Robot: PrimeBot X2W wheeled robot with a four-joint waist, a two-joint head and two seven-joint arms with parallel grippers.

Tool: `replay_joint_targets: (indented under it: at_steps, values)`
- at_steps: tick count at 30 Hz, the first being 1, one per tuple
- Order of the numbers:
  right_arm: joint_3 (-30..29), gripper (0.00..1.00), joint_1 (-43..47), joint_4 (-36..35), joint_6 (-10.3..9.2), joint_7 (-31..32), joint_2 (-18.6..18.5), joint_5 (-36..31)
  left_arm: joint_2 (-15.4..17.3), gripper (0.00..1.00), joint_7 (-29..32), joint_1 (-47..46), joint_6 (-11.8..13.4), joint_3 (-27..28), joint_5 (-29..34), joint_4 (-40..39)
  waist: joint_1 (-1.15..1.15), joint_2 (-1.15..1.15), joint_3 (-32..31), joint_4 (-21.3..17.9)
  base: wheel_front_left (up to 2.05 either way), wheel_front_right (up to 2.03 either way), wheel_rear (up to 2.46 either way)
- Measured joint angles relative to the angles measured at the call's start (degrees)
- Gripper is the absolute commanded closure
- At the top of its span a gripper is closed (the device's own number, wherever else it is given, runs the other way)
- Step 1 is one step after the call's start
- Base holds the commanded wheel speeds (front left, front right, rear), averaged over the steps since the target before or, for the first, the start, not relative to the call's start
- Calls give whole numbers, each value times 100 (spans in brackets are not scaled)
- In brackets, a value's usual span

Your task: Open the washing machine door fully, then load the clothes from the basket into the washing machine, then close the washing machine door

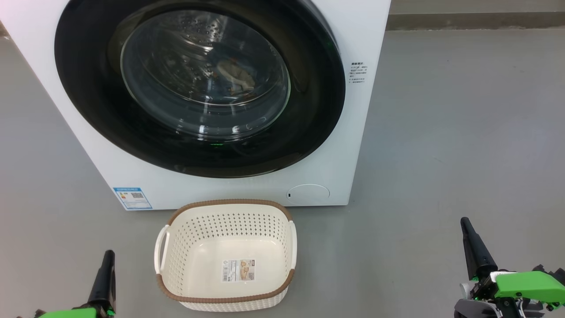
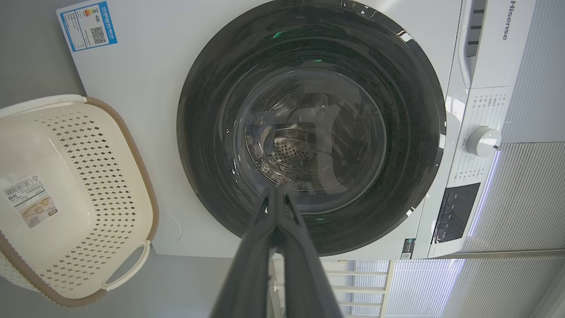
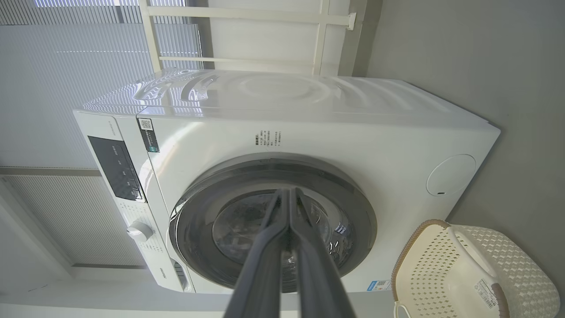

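Washing machine door (image 1: 88, 88) shut, clothes (image 1: 236, 76) seen behind its glass. Basket (image 1: 229, 204) on floor (image 1: 441, 132) just in front. L gripper (image 1: 109, 253) & R gripper (image 1: 464, 221) both clenched, grasping nothing, near side.

Brand mark (image 2: 507, 20), left wrist view: "Hisense" in grey letters on the washing machine (image 2: 145, 110) top fascia, 2 o'clock from the washing machine door (image 2: 309, 128). It is the only legible word.

Blue sticker (image 1: 132, 198), head view, 7 o'clock from the door: QR code and coloured rating bars, print too small.

Black text block (image 1: 358, 73), 3 o'clock from the door: unreadable.

Narrow QR sticker (image 3: 148, 132), right wrist view, 10 o'clock from the door: unreadable.

Label (image 1: 239, 270) on the basket (image 1: 229, 203) floor: barcode and small picture, print illegible.
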Motion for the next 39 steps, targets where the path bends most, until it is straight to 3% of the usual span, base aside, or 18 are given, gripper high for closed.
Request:
replay_joint_targets:
  at_steps: [39]
  values:
    - [-27, 100, 1, 4, 0, 46, 13, 103, -16, 100, 70, -66, 0, 62, -54, 16, 0, 0, -1, 2, 0, 0, 0]
